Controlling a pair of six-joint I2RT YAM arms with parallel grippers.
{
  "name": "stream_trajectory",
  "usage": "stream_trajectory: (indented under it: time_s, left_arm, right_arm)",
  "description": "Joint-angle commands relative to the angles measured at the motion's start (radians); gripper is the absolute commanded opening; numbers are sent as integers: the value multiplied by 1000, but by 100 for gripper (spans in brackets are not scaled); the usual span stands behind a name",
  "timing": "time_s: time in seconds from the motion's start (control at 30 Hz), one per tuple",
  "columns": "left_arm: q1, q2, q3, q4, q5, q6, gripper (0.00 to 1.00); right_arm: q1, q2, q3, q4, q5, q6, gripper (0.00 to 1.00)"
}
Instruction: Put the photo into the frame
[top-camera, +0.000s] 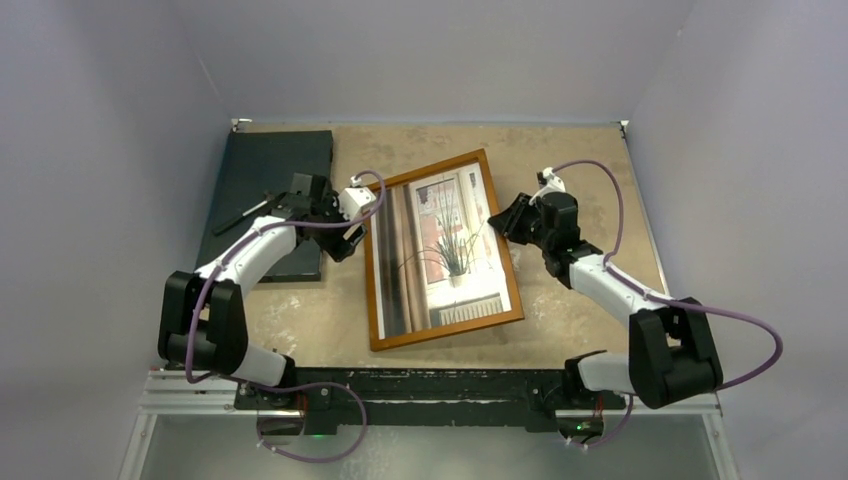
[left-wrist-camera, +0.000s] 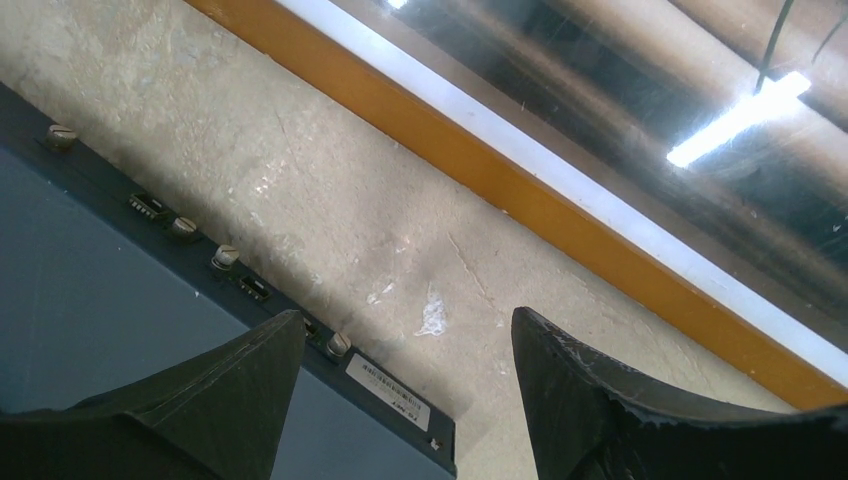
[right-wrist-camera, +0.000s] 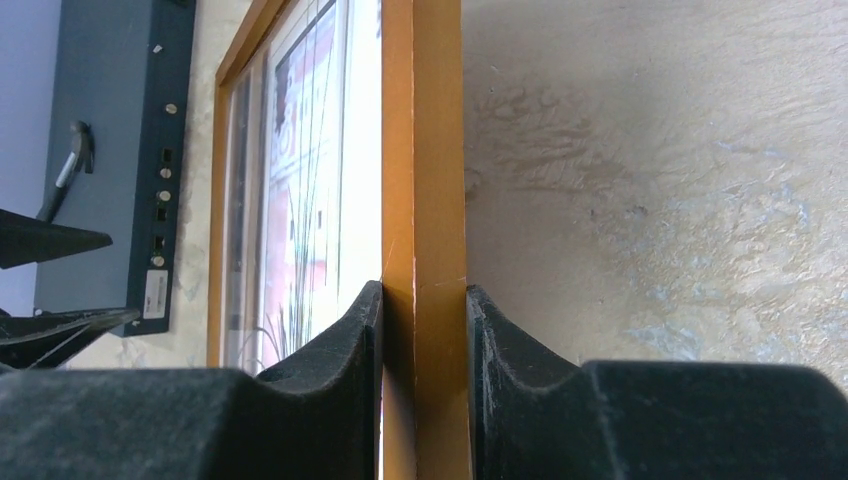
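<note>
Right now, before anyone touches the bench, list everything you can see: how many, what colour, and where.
frame: one, orange-brown, middle of the table
photo: one, plant at a window with brown curtains, inside the frame
dark panel: one, dark grey, far-left corner of the table
table: one, mottled beige, under everything
cables: two, purple, looped along the arms
arms: two, black and white, bases at the near edge
left fingers: two, black, open over bare table between panel and frame
right fingers: two, black, closed on the frame's right rail
</note>
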Motion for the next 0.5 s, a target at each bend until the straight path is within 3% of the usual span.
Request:
stream_trajectory:
  time_s: [0.0,0.07,0.13,0.37,0.47]
  left_arm:
    - [-3,17,5,60,32,-65,75]
    - [-4,23,7,68,32,-79,80]
    - [-4,23,7,80,29,-100,91]
    - [1,-1,17,130,-15,-172,96]
    - [8,-8,19,145,-38,-208,97]
  right_arm:
    - [-14,12,-36,57,78,-82,0]
    - [-18,36,-38,49,92,-92,0]
    - [-23,57,-47,44,106,-93,0]
    - [-36,64,-67,46,152,-85,18]
    - [-36,60,-58,33,152,-86,31]
